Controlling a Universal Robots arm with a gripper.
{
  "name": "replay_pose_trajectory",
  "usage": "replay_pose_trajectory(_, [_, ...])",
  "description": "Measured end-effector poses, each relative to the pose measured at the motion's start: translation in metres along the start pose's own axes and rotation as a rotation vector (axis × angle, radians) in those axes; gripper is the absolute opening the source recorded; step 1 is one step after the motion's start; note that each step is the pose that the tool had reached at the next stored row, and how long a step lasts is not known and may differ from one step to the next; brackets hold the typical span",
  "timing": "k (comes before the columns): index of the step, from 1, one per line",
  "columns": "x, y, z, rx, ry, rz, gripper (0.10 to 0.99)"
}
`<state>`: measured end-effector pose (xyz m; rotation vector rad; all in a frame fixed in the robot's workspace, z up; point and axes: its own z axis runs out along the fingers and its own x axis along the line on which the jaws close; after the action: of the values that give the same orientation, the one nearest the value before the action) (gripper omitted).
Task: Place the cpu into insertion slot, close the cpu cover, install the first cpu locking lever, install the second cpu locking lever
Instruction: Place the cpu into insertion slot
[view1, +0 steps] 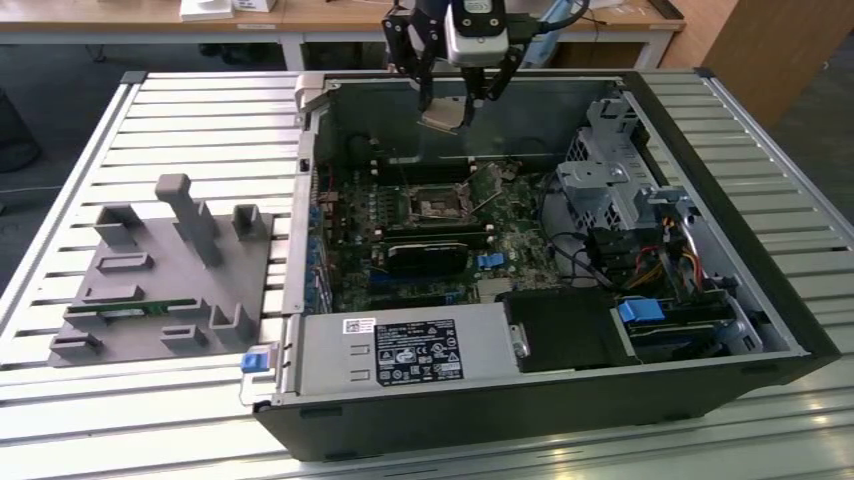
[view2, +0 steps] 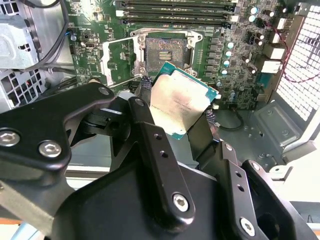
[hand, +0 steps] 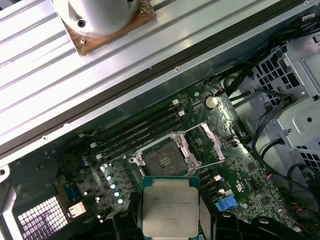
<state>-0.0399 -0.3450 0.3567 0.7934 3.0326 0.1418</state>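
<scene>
Jaws of my gripper clench the cpu between them by its edges, raised well clear of the uncovered insertion slot.

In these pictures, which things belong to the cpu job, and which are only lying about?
For the job:
cpu, held by the claw
insertion slot, empty
cpu cover, open

Only lying about:
grey fixture block
power supply
drive cage
</scene>
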Motion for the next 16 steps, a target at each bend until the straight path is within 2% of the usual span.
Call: replay_pose_trajectory(16, [0.0000, 0.0000, 0.0000, -0.001, -0.0033, 0.037, 0.541])
